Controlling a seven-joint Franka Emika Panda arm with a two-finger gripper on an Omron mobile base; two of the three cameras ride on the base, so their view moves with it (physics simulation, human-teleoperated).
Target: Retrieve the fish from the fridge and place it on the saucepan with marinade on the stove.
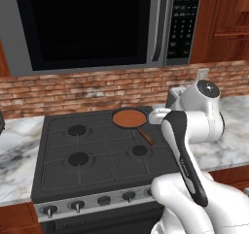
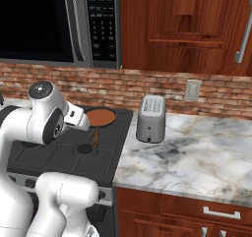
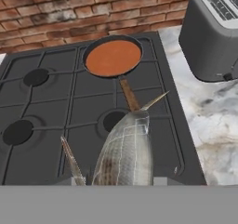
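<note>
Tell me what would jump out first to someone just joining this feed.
The silvery fish held in the gripper, looming at the bottom of the hand view above the dark stove. Next, the saucepan of reddish-brown marinade on the back right burner, and the grey toaster on the marble counter beside it.

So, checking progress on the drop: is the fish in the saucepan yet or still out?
Out. The fish sits at the tool above the stove's front, short of the saucepan.

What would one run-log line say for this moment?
tool: shut on fish | fish: above stove | saucepan: rear right burner, marinade inside | next: place fish
</note>
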